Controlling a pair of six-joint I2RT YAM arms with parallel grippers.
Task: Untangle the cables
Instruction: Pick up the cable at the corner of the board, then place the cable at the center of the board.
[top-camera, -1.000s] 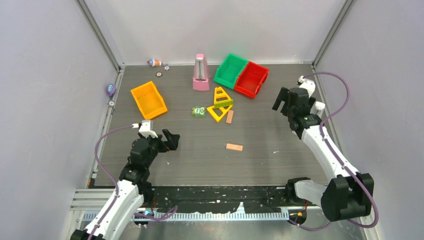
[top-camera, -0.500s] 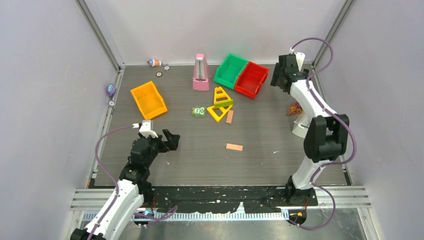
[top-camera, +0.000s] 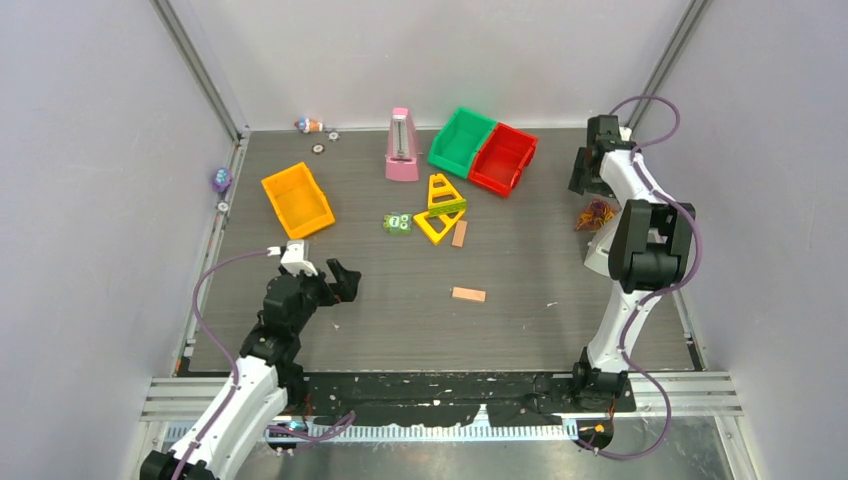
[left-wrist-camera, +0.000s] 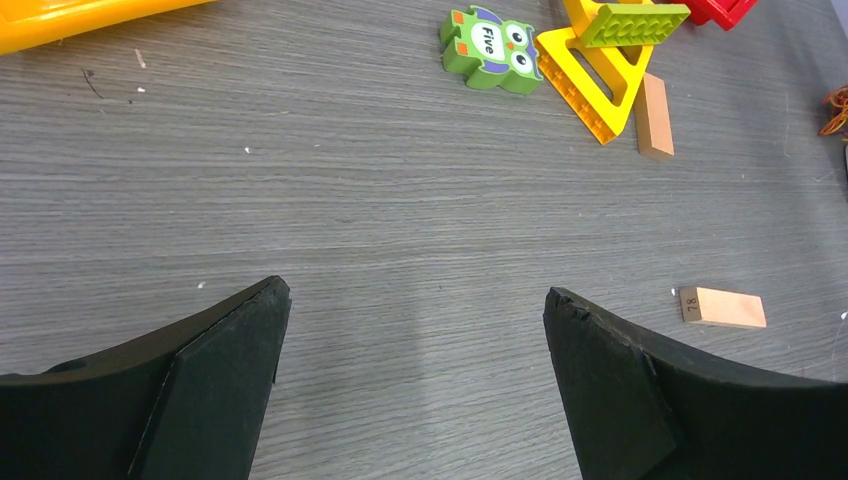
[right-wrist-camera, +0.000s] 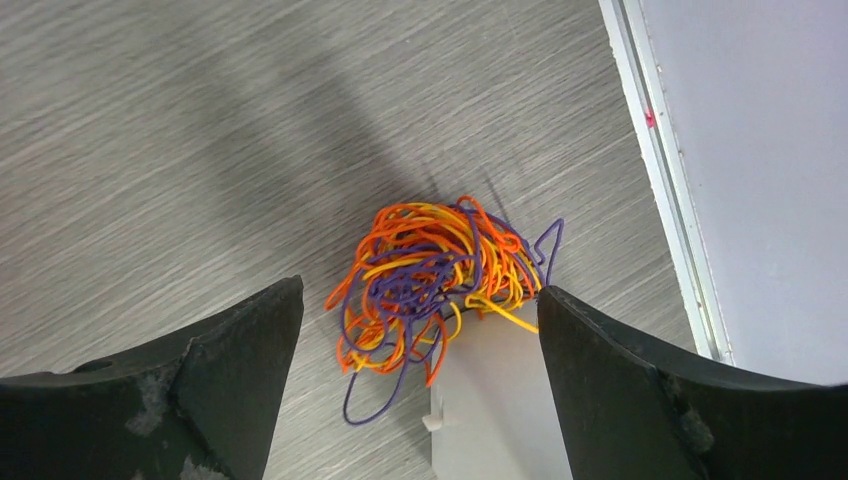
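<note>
left gripper (left-wrist-camera: 415, 300) hung low over the table (top-camera: 400, 320) near its own base. fingers wide apart, nothing between them, well apart from the job.

the cables (right-wrist-camera: 430, 290) lay as one tight ball of orange, yellow and purple by the table's right edge, touching a white object on the table. right gripper (right-wrist-camera: 415, 310) hovered over the ball, which sat framed between its fingertips in the wrist view. fingers spread about as wide as the ball, empty.

judged step: coming down for a first grab. best to pinch an outlying loop, such as the purple tail, rather than the core. then draw it toward open table so strands do not snag on the white object.

farther off: orange bin (top-camera: 297, 200), then red bin (top-camera: 503, 158) and green bin (top-camera: 462, 142) touching side by side. all three looked empty.
</note>
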